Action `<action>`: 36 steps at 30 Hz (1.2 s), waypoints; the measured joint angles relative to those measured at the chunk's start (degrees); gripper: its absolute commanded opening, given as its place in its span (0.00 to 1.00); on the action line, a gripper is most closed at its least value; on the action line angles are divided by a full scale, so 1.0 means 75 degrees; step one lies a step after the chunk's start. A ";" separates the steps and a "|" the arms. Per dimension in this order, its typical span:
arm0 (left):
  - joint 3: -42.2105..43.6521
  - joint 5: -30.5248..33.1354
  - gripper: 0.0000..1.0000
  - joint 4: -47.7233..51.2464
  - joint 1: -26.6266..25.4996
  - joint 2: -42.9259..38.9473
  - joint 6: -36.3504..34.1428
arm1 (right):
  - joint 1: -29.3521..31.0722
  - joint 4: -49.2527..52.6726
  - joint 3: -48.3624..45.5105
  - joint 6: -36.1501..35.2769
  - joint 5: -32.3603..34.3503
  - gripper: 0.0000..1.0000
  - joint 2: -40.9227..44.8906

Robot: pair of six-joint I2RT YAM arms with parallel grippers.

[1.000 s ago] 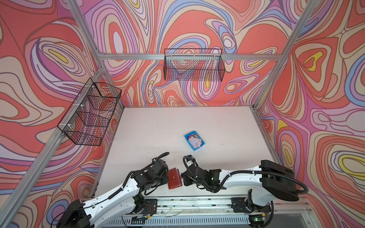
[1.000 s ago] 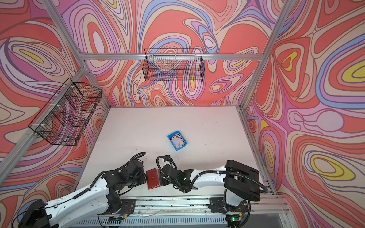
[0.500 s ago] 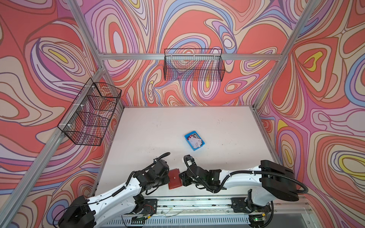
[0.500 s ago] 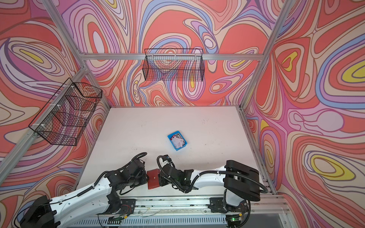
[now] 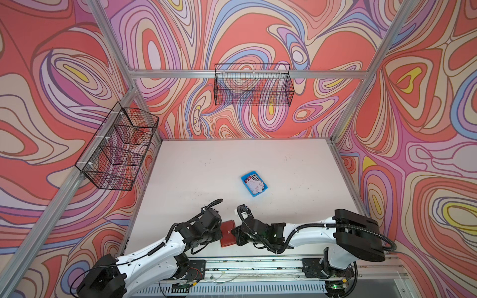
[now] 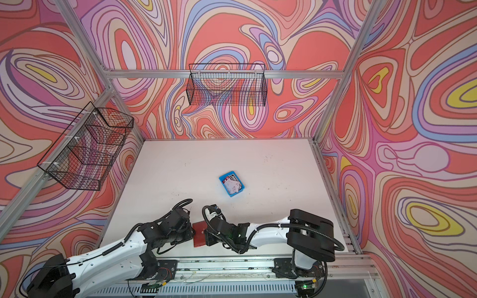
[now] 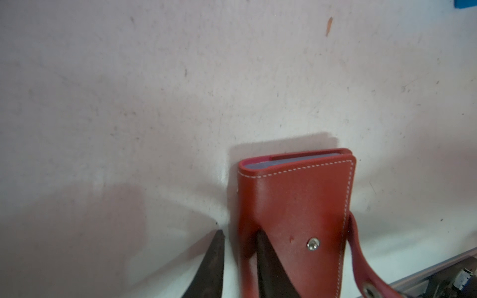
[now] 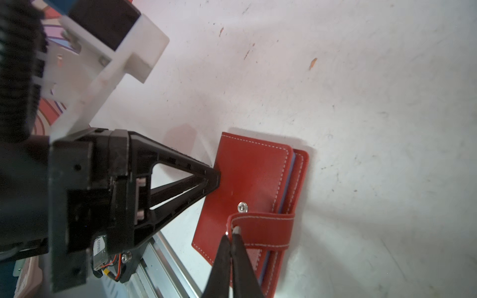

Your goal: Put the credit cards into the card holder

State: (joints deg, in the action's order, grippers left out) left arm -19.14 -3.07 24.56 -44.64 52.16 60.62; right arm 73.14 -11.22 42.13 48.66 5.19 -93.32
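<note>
The red card holder (image 5: 228, 234) (image 6: 199, 234) lies closed near the table's front edge, between both grippers. My left gripper (image 7: 239, 232) (image 5: 221, 233) is shut on the holder's spine edge (image 7: 246, 206), with one finger over the cover (image 7: 296, 206). My right gripper (image 8: 231, 231) (image 5: 233, 232) is shut on the end of the unsnapped strap (image 8: 263, 229), which bends back over the cover. The snap stud (image 8: 242, 206) is bare. The credit cards (image 5: 254, 184) (image 6: 232, 185) lie in a loose pile further back, away from both grippers.
A small blue tray (image 5: 245, 178) (image 6: 223, 178) holds the cards at mid-table. The aluminium rail (image 5: 258, 263) runs just in front of the holder. Black wire baskets hang on the left wall (image 5: 116, 152) and the back wall (image 5: 253, 87).
My left jaws have narrowed onto the holder's spine edge and the left arm has shifted slightly. The right gripper has moved a little left, over the holder, and the holder has hardly moved.
</note>
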 measured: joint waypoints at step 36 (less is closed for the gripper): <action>0.0003 -0.0268 0.25 -0.0137 0.0000 -0.0015 -0.0087 | 0.0023 0.0487 0.0717 -0.0347 -0.0146 0.00 -0.0481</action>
State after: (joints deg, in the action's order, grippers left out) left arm -19.11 -5.08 23.53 -44.64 52.05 59.96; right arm 73.32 -7.57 47.51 46.06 4.10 -96.92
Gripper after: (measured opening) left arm 0.250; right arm 0.047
